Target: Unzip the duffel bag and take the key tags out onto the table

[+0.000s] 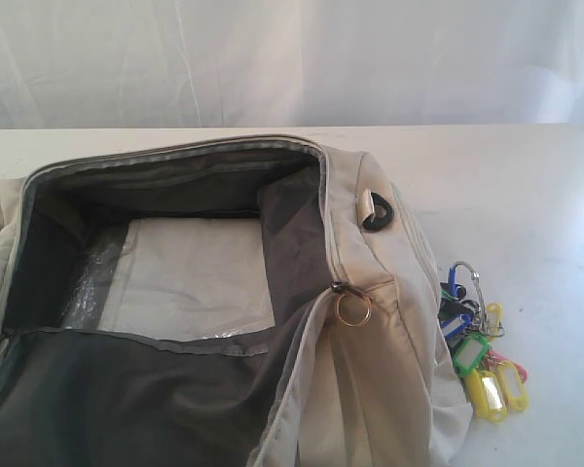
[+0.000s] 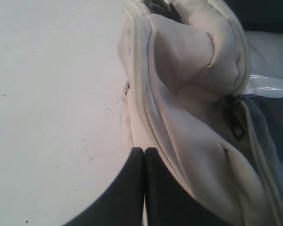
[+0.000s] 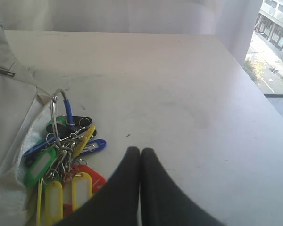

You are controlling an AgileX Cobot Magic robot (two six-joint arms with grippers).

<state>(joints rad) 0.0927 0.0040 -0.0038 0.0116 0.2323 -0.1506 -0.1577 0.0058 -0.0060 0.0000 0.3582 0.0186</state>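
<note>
The cream duffel bag lies unzipped on the white table, its flap folded back and the dark grey lining showing. A metal ring pull hangs at the zipper's end. The key tags, a bunch in yellow, green, red, blue and black, lie on the table right beside the bag's right end. My right gripper is shut and empty, just beside the key tags. The left gripper is nearly shut, most likely on a thin fold of the bag's fabric, close against the outside of the duffel bag. Neither gripper appears in the exterior view.
A clear plastic-covered pale panel lines the bag's floor. A black D-ring sits on the bag's right end. The table's right edge runs near a window. A white curtain hangs behind the table.
</note>
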